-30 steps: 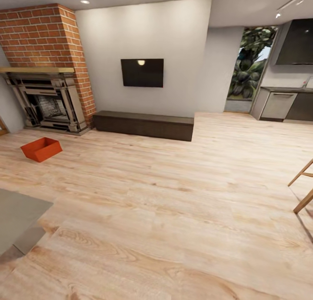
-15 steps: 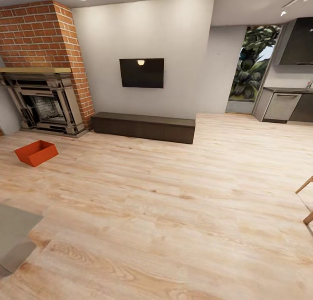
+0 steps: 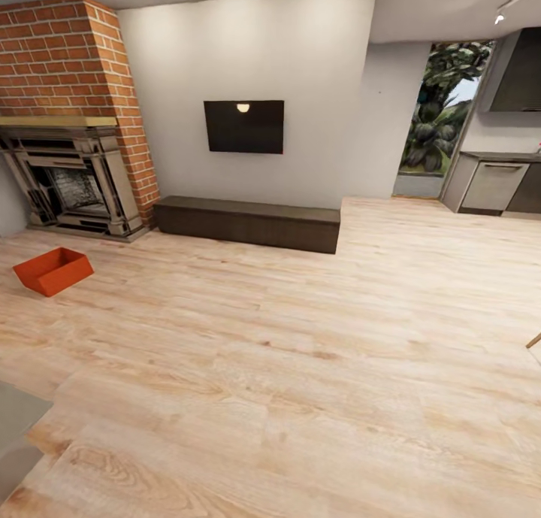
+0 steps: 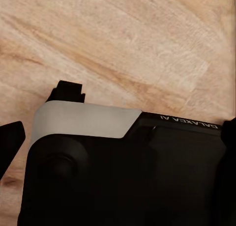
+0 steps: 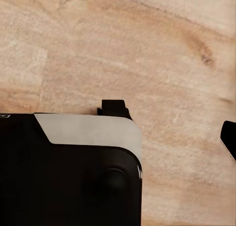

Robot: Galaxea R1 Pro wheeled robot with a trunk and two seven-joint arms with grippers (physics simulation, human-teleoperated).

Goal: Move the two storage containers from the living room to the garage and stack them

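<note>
One orange bin (image 3: 52, 271) sits on the wood floor (image 3: 300, 368) out in front of the fireplace (image 3: 71, 180), way over at the left side of the head view, well apart from the long dark cabinet (image 3: 248, 222). I'd guess the risk is rolling up crooked and nudging it toward the hearth, or clipping the grey thing (image 3: 15, 428) at the near left. Wrist cams look down at floor planks over dark robot housing; can't tell how far open either end effector is, and nothing seems to be held

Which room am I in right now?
Most likely the living room: a brick fireplace, a wall TV above a long low cabinet, and one orange bin on the wood floor.
</note>
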